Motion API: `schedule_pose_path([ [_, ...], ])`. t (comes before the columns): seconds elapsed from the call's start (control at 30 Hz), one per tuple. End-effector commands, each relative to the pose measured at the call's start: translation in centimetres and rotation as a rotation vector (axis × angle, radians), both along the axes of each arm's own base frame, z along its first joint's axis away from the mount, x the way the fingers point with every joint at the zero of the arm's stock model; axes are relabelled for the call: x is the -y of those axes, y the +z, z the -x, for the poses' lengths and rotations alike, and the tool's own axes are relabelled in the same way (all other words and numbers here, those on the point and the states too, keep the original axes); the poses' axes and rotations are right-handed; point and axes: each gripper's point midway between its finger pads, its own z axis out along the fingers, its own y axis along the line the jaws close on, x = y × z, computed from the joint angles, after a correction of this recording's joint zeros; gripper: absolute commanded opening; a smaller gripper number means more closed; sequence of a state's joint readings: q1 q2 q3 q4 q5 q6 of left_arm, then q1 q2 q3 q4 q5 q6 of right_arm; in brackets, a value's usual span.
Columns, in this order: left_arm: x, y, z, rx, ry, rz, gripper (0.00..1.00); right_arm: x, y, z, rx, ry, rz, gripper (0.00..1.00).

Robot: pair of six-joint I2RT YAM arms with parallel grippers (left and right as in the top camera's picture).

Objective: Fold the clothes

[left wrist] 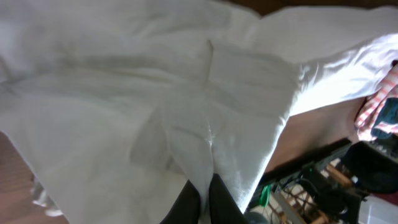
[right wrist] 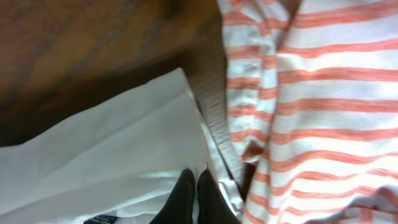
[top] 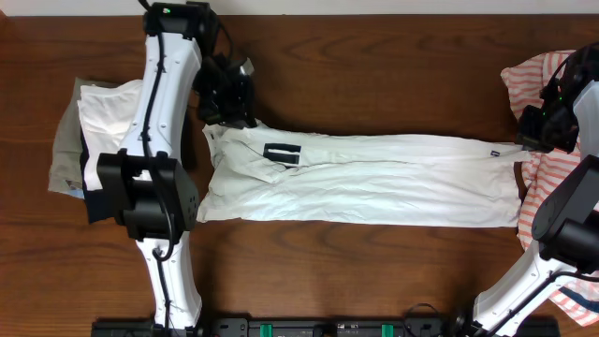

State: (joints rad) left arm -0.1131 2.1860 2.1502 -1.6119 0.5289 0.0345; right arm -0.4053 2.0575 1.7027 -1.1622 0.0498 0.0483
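The clothes here are chiefly a large white T-shirt, pulled out into a long band across the table, with a dark lettering patch near its left end. My left gripper is shut on the shirt's left end; in the left wrist view its fingers pinch a ridge of the white fabric. At the far right my right gripper is shut on the other end, its fingers closed on the white cloth.
A coral-and-white striped garment lies bunched at the right edge, under and beside the right arm. A pile of khaki, white and dark garments sits at the left behind the left arm. A black rail runs along the front.
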Motion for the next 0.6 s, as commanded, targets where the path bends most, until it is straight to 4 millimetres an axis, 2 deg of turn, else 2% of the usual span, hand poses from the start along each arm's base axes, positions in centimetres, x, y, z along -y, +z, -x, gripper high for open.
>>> schedule_pose_path([
  [0.0,0.8,-0.2,3.0,-0.115,-0.039,0.001,0.06,1.3,1.6,0.4,0.012,-0.008,0.071,0.01],
  [0.2,1.6,-1.9,5.2,-0.206,-0.074,-0.020,0.06,1.4,1.6,0.3,0.015,-0.008,0.072,0.02],
  [0.57,1.2,-4.0,8.0,-0.339,-0.082,-0.043,0.06,1.4,1.6,0.3,0.016,0.000,0.073,0.02],
])
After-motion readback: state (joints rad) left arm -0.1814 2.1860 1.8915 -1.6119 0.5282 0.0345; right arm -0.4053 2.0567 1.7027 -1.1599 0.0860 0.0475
